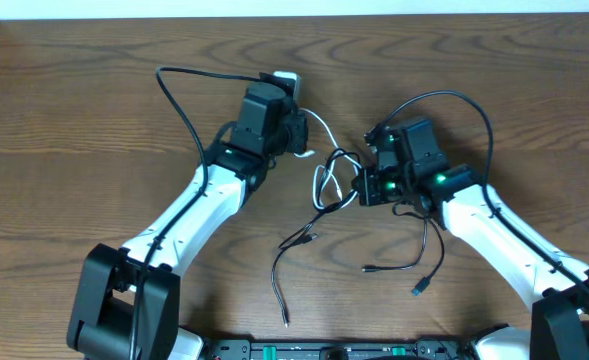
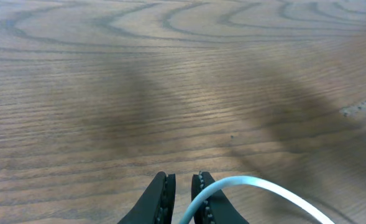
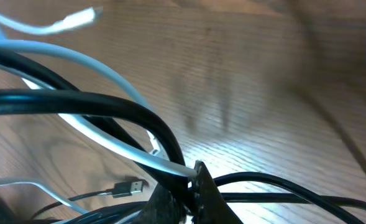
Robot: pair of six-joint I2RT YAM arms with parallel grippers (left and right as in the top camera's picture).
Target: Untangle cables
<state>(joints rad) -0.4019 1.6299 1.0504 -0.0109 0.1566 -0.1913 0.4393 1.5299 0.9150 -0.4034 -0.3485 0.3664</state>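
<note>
Left gripper (image 2: 181, 179), wrist view: closed down to a narrow slit on white cable (image 2: 257, 185); gripped low in the slit at the bottom edge of the view, then crossing over one finger (image 2: 202, 194) and arcing off to the right above wooden table (image 2: 170, 74).

Right gripper (image 3: 195, 168), wrist view: pinched fully together at the tips; clamped on the same white cable, entering the tips from the upper left; overlaid at that point by black cable (image 3: 77, 99), curving down just behind the tips; not possible to tell whether pinched along with the white one. Below the bundle, flat on the wood: black plug (image 3: 128, 186). At upper left, blurred: white plug (image 3: 77, 20).

Overhead view: both arms reaching inward from the near corners, wrists facing each other across the middle of the table. Between them, nearer the right wrist: the tangle. From the left wrist, white cable running in a short arc down into a narrow loop just beside the right gripper; threaded through and around that loop, black cable. From the knot toward the near edge: several thin black strands trailing out, spread apart, ending in small plugs flat on the wood; not possible to tell from overhead which strand joins which.
</note>
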